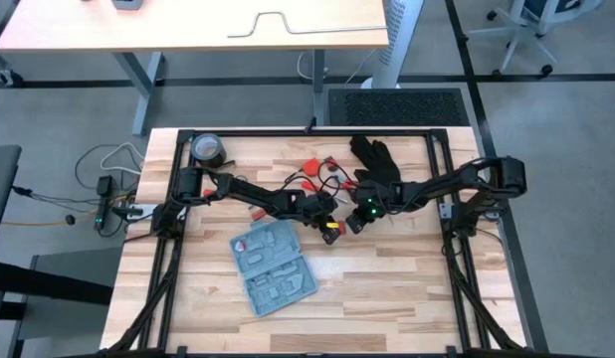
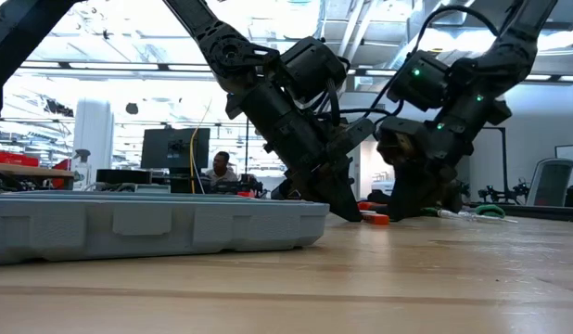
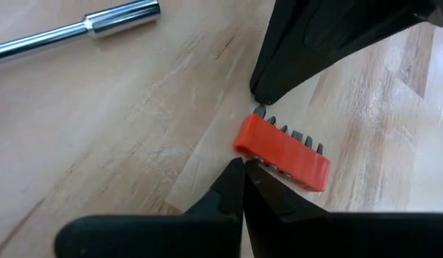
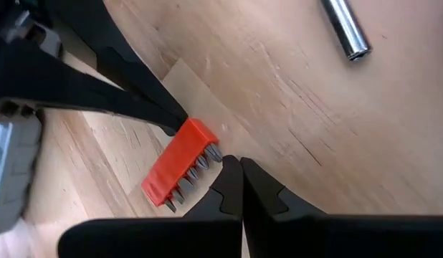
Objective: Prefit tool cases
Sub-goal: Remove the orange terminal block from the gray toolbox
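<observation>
Tool case: lies open and flat on the worktop, nearest the low camera, left of both arms, moulded slots facing up; well apart from the part being handled.

Left pincer: closed, fingers pressed together with nothing between them; tip touches or sits just beside one long side of the orange bit holder, near its end.

Orange bit holder: lies flat on the worktop between the two pincer tips, row of bits pointing toward the right arm's side; not lifted, not gripped.

Right pincer: closed as well, empty; tip right at the bit ends, opposite the left pincer's tip.

Black glove: rests behind the right arm, clear of the work.

Step in hand, as judged: getting hold of the bit holder so it can go into its slot in the case.

Doing it well: open one pincer before closing in, straddle the holder across its plastic body rather than the bits, keep the other tip as a stop against sliding.

Risk: pushing with two closed tips probably spins or skates the holder across the smooth wood.

Nearby: steel shaft lies loose, apart from the holder; worth avoiding on any sweep.
</observation>
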You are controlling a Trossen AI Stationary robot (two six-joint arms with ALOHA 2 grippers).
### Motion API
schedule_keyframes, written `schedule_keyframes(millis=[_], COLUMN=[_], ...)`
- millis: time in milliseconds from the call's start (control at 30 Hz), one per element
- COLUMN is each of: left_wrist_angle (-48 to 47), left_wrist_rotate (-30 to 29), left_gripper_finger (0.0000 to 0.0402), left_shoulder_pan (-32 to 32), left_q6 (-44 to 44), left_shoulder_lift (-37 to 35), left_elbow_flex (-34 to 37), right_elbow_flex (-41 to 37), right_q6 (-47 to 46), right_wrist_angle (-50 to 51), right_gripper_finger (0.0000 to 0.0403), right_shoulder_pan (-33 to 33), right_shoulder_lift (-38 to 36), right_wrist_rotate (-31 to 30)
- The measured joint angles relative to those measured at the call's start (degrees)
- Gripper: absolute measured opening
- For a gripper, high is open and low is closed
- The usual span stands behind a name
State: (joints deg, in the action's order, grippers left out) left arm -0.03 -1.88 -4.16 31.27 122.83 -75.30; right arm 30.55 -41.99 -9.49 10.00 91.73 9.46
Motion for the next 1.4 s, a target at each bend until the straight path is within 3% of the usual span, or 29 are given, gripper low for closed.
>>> schedule_keyframes(millis=[167, 500, 1400], left_wrist_angle=[-0.64, -0.18, -5.57], left_wrist_rotate=[-0.29, 0.72, 5.16], left_gripper_finger=[0.0, 0.0, 0.0], left_shoulder_pan=[-0.02, -0.83, -1.42], left_q6=[-0.77, -0.71, -2.75], left_shoulder_lift=[0.0, -0.04, -0.11], left_elbow_flex=[0.03, 0.52, 0.39], right_elbow_flex=[0.04, 0.04, 0.09], right_q6=[-2.51, -2.54, -0.01], right_wrist_angle=[-5.38, -5.71, 5.96], right_gripper_finger=[0.0, 0.0, 0.0], right_shoulder_pan=[-0.86, -0.11, -0.77], right_shoulder_lift=[4.0, 3.31, -1.1], right_wrist_rotate=[1.47, 2.72, -0.38])
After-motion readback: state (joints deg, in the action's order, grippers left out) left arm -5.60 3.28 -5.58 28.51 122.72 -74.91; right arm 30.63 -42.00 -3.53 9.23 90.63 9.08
